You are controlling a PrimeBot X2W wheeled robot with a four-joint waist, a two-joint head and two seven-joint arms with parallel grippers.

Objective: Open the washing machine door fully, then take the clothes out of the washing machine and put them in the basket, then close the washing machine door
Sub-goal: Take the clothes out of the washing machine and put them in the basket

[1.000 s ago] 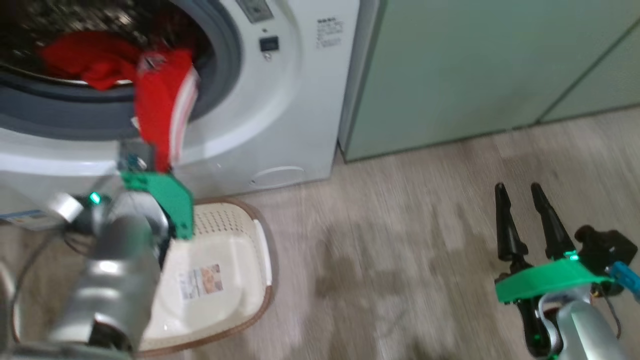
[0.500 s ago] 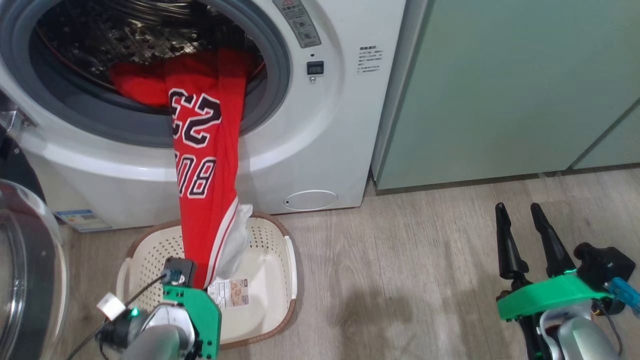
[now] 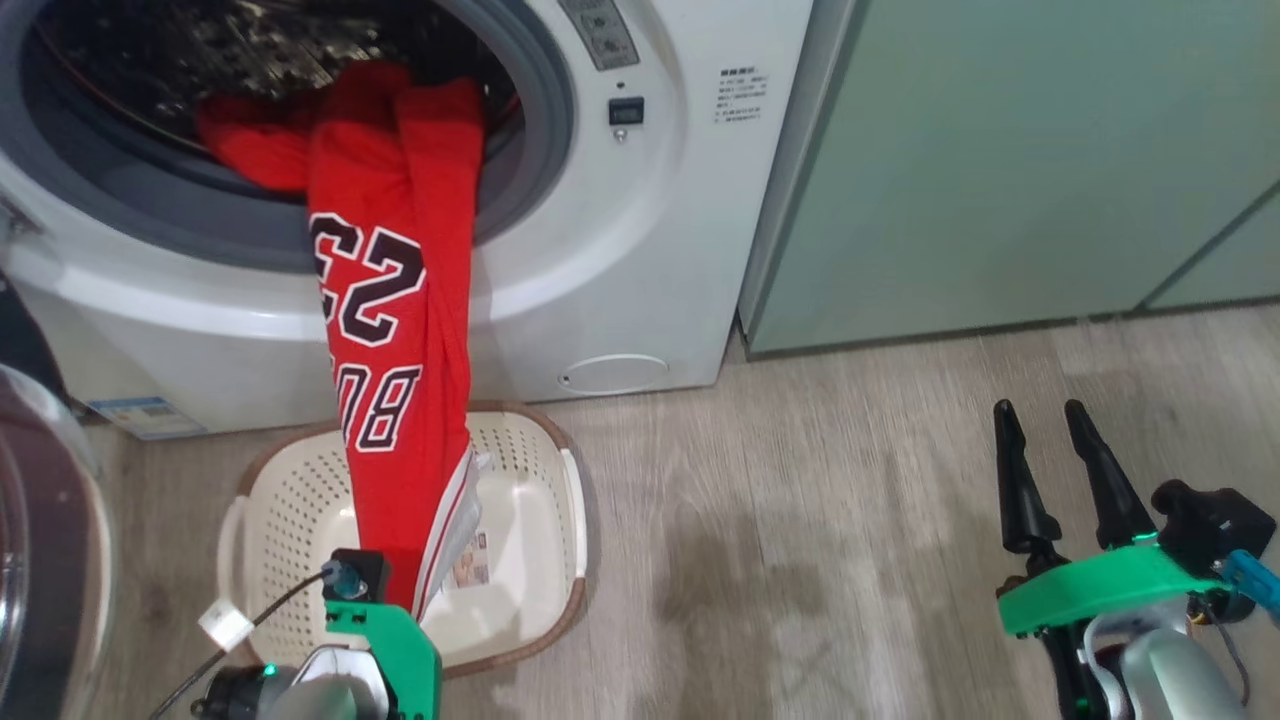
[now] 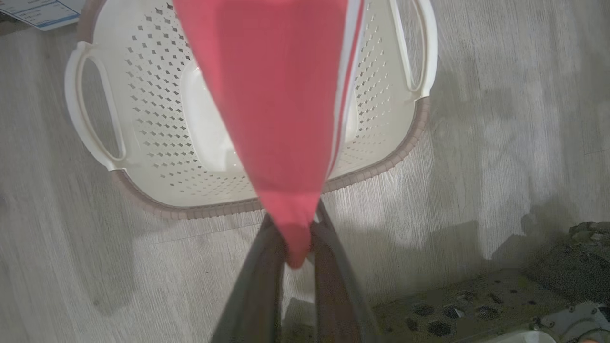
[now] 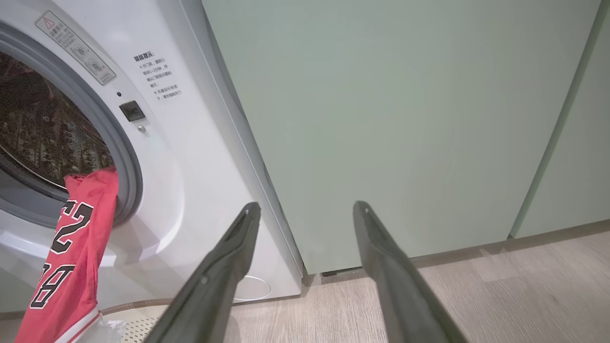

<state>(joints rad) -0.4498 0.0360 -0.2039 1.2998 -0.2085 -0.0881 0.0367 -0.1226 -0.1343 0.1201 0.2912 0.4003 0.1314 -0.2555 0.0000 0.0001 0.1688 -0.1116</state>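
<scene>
The washing machine (image 3: pixel 620 250) stands with its door (image 3: pixel 40 560) swung open at the left edge of the head view. A red jersey (image 3: pixel 390 330) with black numerals hangs out of the drum over the grey gasket, stretched down to the cream basket (image 3: pixel 545 470) on the floor. More red clothes (image 3: pixel 240 140) lie in the drum. My left gripper (image 4: pixel 296 224) is shut on the jersey's lower end, just above the basket's near rim (image 4: pixel 190 209). At the lower right my right gripper (image 3: pixel 1040 408) hovers open over the floor with nothing in it, pointing at the cabinets (image 5: pixel 306 205).
Pale green cabinets (image 3: pixel 1000 150) stand right of the machine. Wood-look floor (image 3: pixel 800 550) spreads between the basket and my right arm. A round white service flap (image 3: pixel 615 372) sits low on the machine's front. My base (image 4: pixel 524 305) lies close behind the left gripper.
My left gripper has come down from the drum opening to the basket, drawing the jersey further out. The head view has shifted. The right gripper has stayed where it was.
</scene>
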